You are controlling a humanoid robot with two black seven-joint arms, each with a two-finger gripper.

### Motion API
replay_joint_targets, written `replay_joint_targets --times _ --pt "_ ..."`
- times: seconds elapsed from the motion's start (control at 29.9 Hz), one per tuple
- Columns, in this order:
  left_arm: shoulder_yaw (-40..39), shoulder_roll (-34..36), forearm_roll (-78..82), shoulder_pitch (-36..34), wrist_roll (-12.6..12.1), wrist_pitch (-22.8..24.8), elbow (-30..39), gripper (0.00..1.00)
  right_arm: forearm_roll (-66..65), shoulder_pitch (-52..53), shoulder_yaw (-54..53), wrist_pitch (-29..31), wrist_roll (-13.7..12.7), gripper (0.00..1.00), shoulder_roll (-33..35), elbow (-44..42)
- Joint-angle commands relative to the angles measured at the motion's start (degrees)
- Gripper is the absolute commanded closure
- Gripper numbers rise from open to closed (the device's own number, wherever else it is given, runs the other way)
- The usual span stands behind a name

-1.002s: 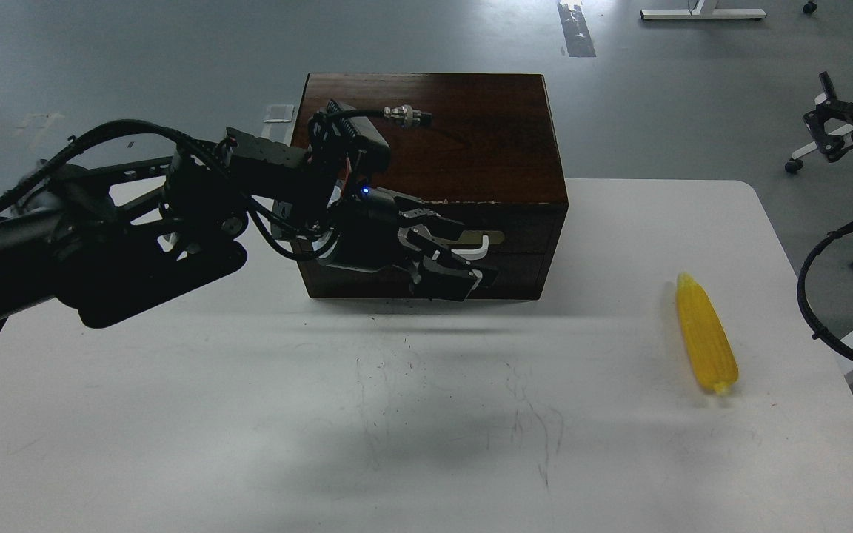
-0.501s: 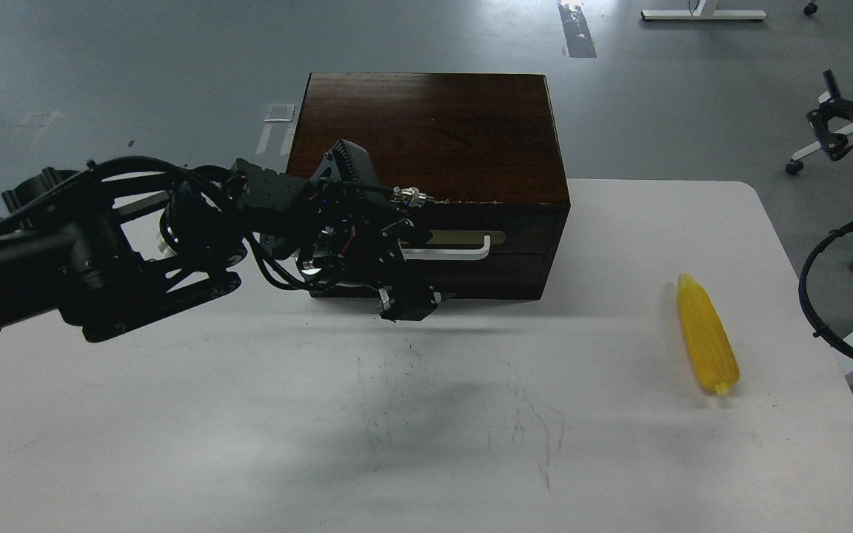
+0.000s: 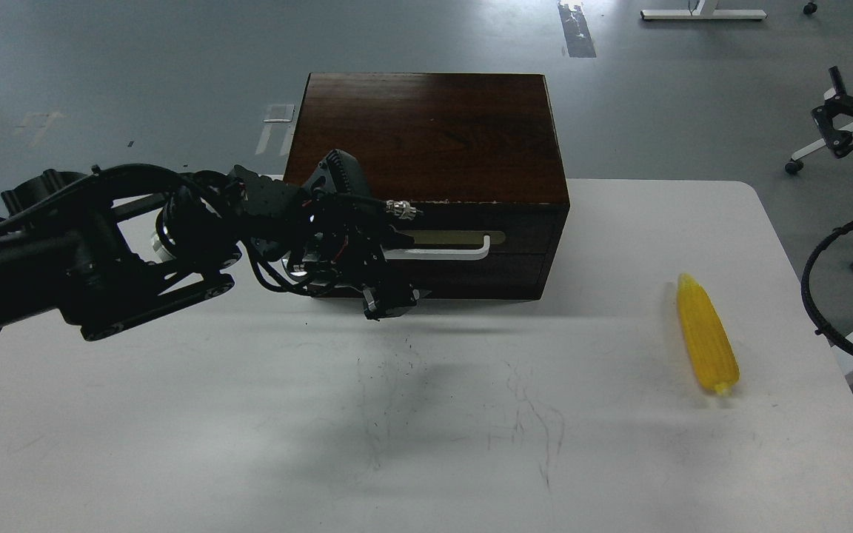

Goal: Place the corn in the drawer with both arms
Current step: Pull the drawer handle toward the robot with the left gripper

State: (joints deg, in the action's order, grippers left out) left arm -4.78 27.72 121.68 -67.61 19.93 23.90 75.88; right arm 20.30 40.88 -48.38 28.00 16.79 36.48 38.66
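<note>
The yellow corn (image 3: 708, 334) lies on the white table (image 3: 426, 414) at the right, pointing away from me. The dark brown box (image 3: 426, 133) stands at the table's back; its drawer (image 3: 523, 255) is shut, with a white bar handle (image 3: 449, 253). My left gripper (image 3: 389, 272) is at the handle's left end and hides it. It is turned upright, one finger above the bar and one finger (image 3: 387, 302) below, jaws spread. I cannot tell if it touches the bar. My right gripper (image 3: 839, 122) is small and dark at the right edge, beyond the table and far from the corn.
A black cable loop (image 3: 811, 296) of the right arm hangs off the table's right edge. Grey floor lies behind the box, with a white stand base (image 3: 700, 12) at the top.
My left gripper has turned a little and slid left along the handle to its left end, dropping lower. The right gripper has shifted slightly right. Corn and drawer have not moved.
</note>
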Motion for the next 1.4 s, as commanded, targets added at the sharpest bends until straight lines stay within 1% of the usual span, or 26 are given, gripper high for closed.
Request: replay_joint_targets --times 0.0,0.13,0.17,0.2,0.27,0.3,0.37,0.47,0.7,0.77,0.8,1.04,1.2,1.27,1.37 --pt "0.03 -0.12 0.05 0.11 0.02 0.01 -0.12 0.30 0.00 -0.01 -0.22 0.00 -0.01 0.00 0.00 -0.52" --pt "0.03 -0.12 0.05 0.11 0.02 0.01 -0.12 0.30 0.00 -0.01 -0.22 0.00 -0.01 0.00 0.00 -0.87" --pt "0.03 -0.12 0.05 0.11 0.10 0.01 -0.12 0.32 0.00 -0.01 -0.22 0.00 -0.01 0.00 0.00 -0.87" --pt "0.03 -0.21 -0.04 0.11 0.19 0.01 -0.12 0.37 0.00 -0.01 -0.22 0.00 -0.01 0.00 0.00 -0.96" --pt "0.03 -0.21 -0.04 0.03 0.37 0.01 -0.12 0.42 0.00 -0.01 -0.22 0.00 -0.01 0.00 0.00 -0.87" --pt "0.03 -0.21 -0.04 -0.06 0.54 0.01 -0.12 0.46 0.00 -0.01 -0.22 0.00 -0.01 0.00 0.00 -0.96" --pt "0.03 -0.12 -0.13 -0.15 0.63 0.09 -0.03 0.50 0.00 -0.01 -0.22 0.00 -0.01 0.00 0.00 -0.96" --pt "0.03 -0.12 -0.22 -0.15 0.98 0.36 0.32 0.53 0.00 -0.01 -0.22 0.00 -0.01 0.00 0.00 -1.05" --pt "-0.06 -0.04 -0.57 -0.15 1.95 0.54 0.94 0.55 0.00 -0.01 -0.22 0.00 0.08 0.00 0.00 -1.66" --pt "-0.06 0.14 -0.92 -0.15 3.79 0.97 1.81 0.55 0.00 -0.01 -0.22 0.00 0.26 0.00 0.00 -1.84" --pt "-0.06 0.23 -0.83 -0.15 4.14 1.06 1.99 0.55 0.00 -0.01 -0.22 0.00 0.26 0.00 0.00 -1.84" --pt "-0.14 0.58 -0.92 -0.50 4.50 1.41 2.25 0.55 0.00 -0.01 -0.22 0.00 0.26 0.00 0.00 -2.54" --pt "-0.06 0.75 -0.92 -1.20 4.94 1.50 4.18 0.55 0.00 -0.01 -0.22 0.00 0.26 0.00 0.00 -2.54" --pt "-0.06 0.84 -0.92 -1.82 4.94 1.85 5.24 0.55 0.00 -0.01 -0.22 0.00 0.26 0.00 0.00 -2.63" --pt "-0.14 1.28 -0.92 -2.08 4.85 3.61 6.73 0.55 0.00 -0.01 -0.22 0.00 0.26 0.00 0.00 -2.89"
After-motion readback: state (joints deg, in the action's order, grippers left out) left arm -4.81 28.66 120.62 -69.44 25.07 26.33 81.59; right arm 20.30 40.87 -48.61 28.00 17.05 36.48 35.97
